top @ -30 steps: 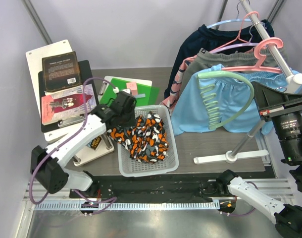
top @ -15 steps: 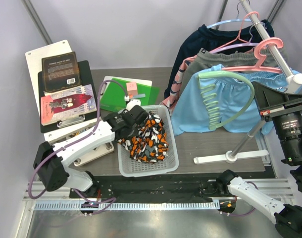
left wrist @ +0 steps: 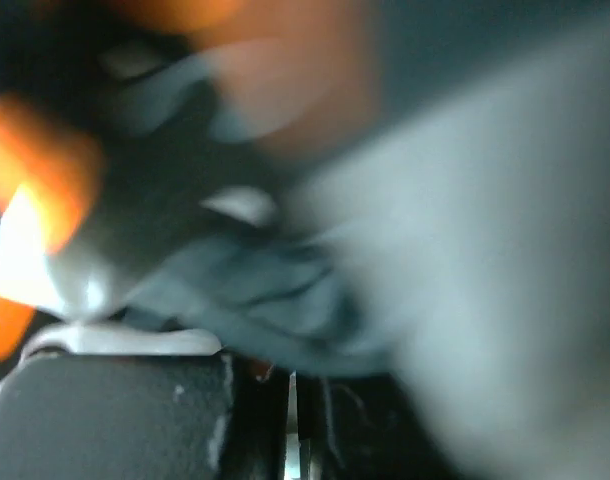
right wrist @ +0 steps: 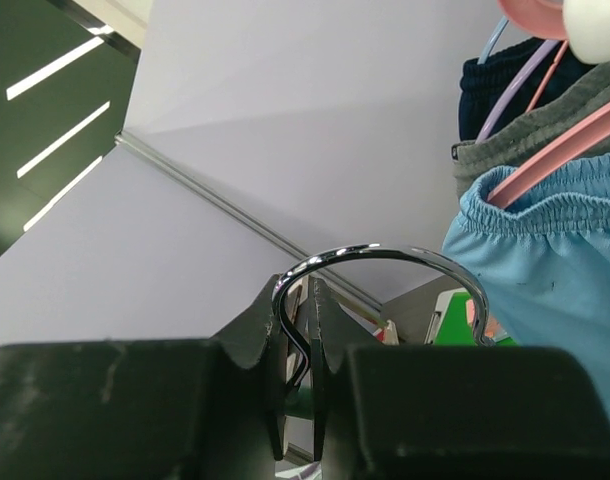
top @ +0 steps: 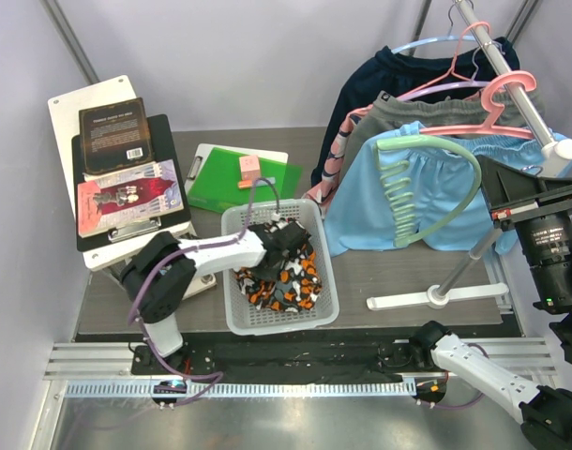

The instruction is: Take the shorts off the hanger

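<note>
The camouflage shorts point(top: 286, 277) lie bunched in a white basket point(top: 234, 281). My left gripper point(top: 284, 236) is down in the basket, pressed into their upper part. The left wrist view is blurred: orange and grey cloth point(left wrist: 235, 270) fills it, and the left gripper point(left wrist: 290, 400) is shut, with no cloth visibly between the jaws. The light blue shorts point(top: 436, 206) hang on a pink hanger point(top: 492, 127) on the rail point(top: 492, 47). My right gripper point(right wrist: 313, 290) is shut on the chrome hook point(right wrist: 385, 252) of a bare mint green hanger point(top: 427, 145), held in front of the light blue shorts point(right wrist: 545, 250).
Grey shorts point(top: 427, 111) and a dark navy garment point(top: 380, 75) hang behind the blue pair. The rack's white foot point(top: 436, 298) lies right of the basket. Books on a clipboard point(top: 127, 159) and a green folder point(top: 234, 178) sit at the left and back.
My left arm moved down into the basket, and its gripper closed over the camouflage shorts. The right arm and the hanger have not moved.
</note>
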Controlling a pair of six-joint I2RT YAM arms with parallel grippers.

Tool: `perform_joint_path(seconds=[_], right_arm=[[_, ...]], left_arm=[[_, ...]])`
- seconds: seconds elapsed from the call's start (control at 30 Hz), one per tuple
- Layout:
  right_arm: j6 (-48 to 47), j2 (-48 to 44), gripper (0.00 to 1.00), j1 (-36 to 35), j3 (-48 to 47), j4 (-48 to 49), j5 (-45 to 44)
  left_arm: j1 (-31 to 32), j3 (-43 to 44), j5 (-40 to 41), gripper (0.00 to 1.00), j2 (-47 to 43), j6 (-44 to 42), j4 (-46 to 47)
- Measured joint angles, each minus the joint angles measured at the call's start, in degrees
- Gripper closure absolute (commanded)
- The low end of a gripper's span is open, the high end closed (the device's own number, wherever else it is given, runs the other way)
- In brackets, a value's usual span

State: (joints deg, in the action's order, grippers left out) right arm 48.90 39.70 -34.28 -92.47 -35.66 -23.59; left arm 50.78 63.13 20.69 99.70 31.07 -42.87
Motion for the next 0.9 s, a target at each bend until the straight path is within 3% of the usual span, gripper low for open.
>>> perform_joint_path(seconds=[0.07, 0.27, 0.37, 0.6, 0.7, 0.9], right_arm=[[0.3, -0.1, 0.99, 0.0, 0.0, 0.0, 0.2], [0.6, -1.0, 0.99, 0.0, 0.8, -0.2, 0.3], [0.5, -1.8, 0.99, 0.0, 1.2, -1.0, 0.4], [0.5, -3.4, 0.99, 0.0, 3.2, -3.2, 0.9], [0.0, -4.2, 0.99, 0.0, 4.8, -3.6, 1.3], [-3.1, -4.9, 0.99, 0.0, 7.3, -4.9, 3.6]], left_arm=[[3.2, 0.8, 0.1, 0.99, 1.6, -0.1, -0.5], [6.6, 5.3, -1.9, 0.48, -0.8, -0.2, -2.7], [6.4, 9.8, -2.3, 0.35, -5.0, -0.2, -6.0], [6.2, 24.7, -8.3, 0.22, -19.7, 0.2, -9.8], [5.8, 30.1, -13.2, 0.21, -24.6, 0.1, -10.1], [0.1, 46.7, -24.6, 0.2, -24.0, 0.7, -10.8]])
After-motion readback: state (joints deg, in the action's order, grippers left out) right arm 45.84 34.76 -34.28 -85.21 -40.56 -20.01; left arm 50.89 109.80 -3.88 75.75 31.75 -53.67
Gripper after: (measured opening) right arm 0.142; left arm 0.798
